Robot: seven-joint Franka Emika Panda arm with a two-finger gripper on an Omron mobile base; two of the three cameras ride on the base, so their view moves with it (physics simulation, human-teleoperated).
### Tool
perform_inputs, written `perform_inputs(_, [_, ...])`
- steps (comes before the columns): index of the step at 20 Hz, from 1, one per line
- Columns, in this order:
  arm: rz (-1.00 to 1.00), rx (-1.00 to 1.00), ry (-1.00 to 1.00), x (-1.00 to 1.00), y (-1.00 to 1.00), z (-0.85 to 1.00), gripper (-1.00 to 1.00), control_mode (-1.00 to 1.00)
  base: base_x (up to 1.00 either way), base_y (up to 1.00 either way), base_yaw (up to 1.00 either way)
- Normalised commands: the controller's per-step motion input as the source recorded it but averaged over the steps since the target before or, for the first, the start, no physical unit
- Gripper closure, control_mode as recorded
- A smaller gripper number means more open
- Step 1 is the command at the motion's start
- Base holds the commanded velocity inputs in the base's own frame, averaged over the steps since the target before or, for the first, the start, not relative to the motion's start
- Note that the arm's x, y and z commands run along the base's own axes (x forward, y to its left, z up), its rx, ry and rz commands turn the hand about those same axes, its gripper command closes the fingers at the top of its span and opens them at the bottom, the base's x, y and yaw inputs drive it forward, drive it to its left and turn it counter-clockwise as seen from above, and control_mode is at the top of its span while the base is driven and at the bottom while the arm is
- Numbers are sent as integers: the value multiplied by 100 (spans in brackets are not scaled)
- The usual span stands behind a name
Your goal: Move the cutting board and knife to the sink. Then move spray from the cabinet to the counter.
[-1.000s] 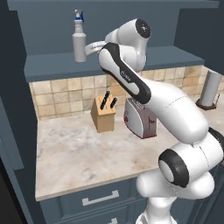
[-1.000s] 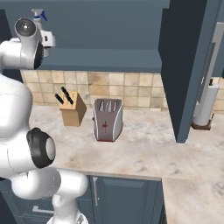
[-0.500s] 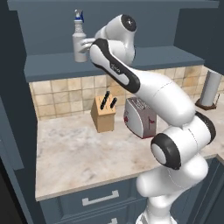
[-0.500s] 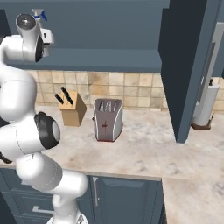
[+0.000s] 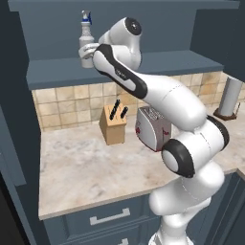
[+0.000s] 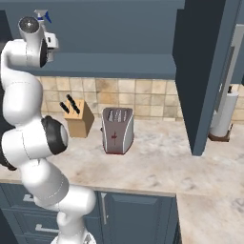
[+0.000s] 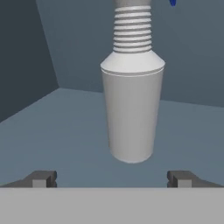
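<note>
The spray (image 5: 86, 34), a slim grey-white bottle with a blue-and-white nozzle, stands upright on the shelf ledge of the slate-blue cabinet (image 5: 158, 63). My gripper (image 5: 86, 53) is raised to that shelf, right at the bottle's lower body. In the hand view the spray (image 7: 132, 109) stands just ahead, centred between the two fingertips (image 7: 43, 178). My gripper (image 7: 112, 179) is open and touches nothing. The blue nozzle of the spray (image 6: 44, 16) peeks out above my hand in the right base view. The beige counter (image 5: 86, 167) lies below. The cutting board, knife and sink are out of view.
On the counter stand a tan knife block (image 5: 114, 125) with black-handled knives and a silver toaster (image 5: 152, 128). A paper towel roll (image 5: 229, 98) stands at the far right. A tall dark cabinet side (image 6: 200, 71) drops to the counter at the right.
The arm has swung left along the shelf, bringing the hand from right of the spray up against it. The jaws have stayed open. The bottle has not moved.
</note>
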Motion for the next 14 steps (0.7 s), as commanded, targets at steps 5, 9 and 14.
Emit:
perform_inputs(5, [0,0,0,17,-1,-3,-100,-100,0,0,0])
perform_inputs(9, [0,0,0,16,-1,-1,-100,-100,0,0,0])
perform_inputs(14, [0,0,0,23,0,-6,-100,-100,0,0,0])
